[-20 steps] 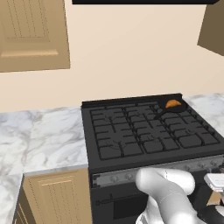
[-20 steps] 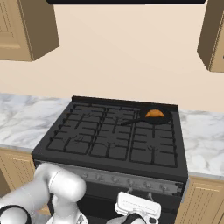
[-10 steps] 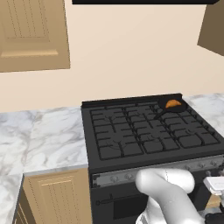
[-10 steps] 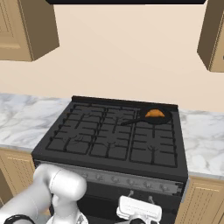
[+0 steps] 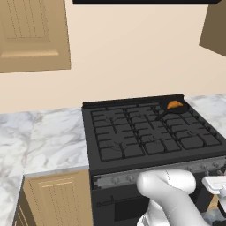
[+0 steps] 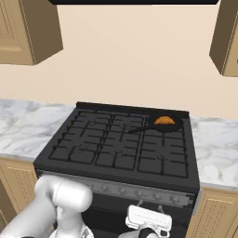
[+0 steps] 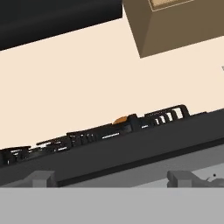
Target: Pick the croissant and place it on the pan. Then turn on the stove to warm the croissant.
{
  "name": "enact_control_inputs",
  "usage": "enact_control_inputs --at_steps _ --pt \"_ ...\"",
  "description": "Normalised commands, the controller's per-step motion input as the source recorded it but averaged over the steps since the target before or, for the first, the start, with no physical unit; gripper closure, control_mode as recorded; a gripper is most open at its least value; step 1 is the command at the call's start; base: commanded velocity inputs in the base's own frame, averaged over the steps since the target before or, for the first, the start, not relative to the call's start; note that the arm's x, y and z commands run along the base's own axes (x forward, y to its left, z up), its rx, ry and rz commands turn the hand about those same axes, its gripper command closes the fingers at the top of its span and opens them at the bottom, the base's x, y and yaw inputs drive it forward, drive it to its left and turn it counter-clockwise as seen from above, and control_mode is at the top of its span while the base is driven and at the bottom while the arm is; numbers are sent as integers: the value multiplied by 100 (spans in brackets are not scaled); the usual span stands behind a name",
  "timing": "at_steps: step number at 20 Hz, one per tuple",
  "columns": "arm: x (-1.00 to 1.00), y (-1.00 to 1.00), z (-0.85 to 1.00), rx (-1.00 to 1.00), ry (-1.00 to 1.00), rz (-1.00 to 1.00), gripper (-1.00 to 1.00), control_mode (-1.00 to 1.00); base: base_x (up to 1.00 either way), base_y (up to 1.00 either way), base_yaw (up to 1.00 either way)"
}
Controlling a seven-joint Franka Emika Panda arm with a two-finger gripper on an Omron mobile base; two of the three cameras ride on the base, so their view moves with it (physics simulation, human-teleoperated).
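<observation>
- The room is a kitchen with a plain cream wall across the upper half of both base views, tan wall cabinets (image 5: 33, 35) in the upper corners, and a dark hood edge along the top.
- The desk (image 5: 44, 137) is white marble veined in grey, running either side of the range, with tan cabinet doors below it.
- The stove (image 6: 121, 144) sits in the middle of both base views, black, with dark grates and a grey knob panel (image 6: 139, 190) along its front edge.
- The pan (image 6: 162, 124) rests on the back burner, upper right of the cooktop, its handle pointing toward the centre.
- The croissant (image 6: 164, 121) already lies inside the pan, so I judge that only the knob remains.
- The tool (image 6: 148, 222) hangs low in front of the oven, at the bottom of the right base view, jaws spread wide and holding nothing.
- Risk: the knobs are small and close together, so the tool could turn one that lights another burner and leave the pastry cold.
- Risk: coming in this low, the tool could hit the panel's edge or slip off the knob without turning it.
</observation>
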Motion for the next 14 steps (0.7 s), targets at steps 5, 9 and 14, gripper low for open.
enact_control_inputs --at_steps 5,9,14 --pt "15 -7 -10 0 0 0 -100 -100 0 0 0" --pt "10 -15 -12 0 0 0 -100 -100 0 0 0" --pt "9 -16 -14 0 0 0 -100 -100 0 0 0"
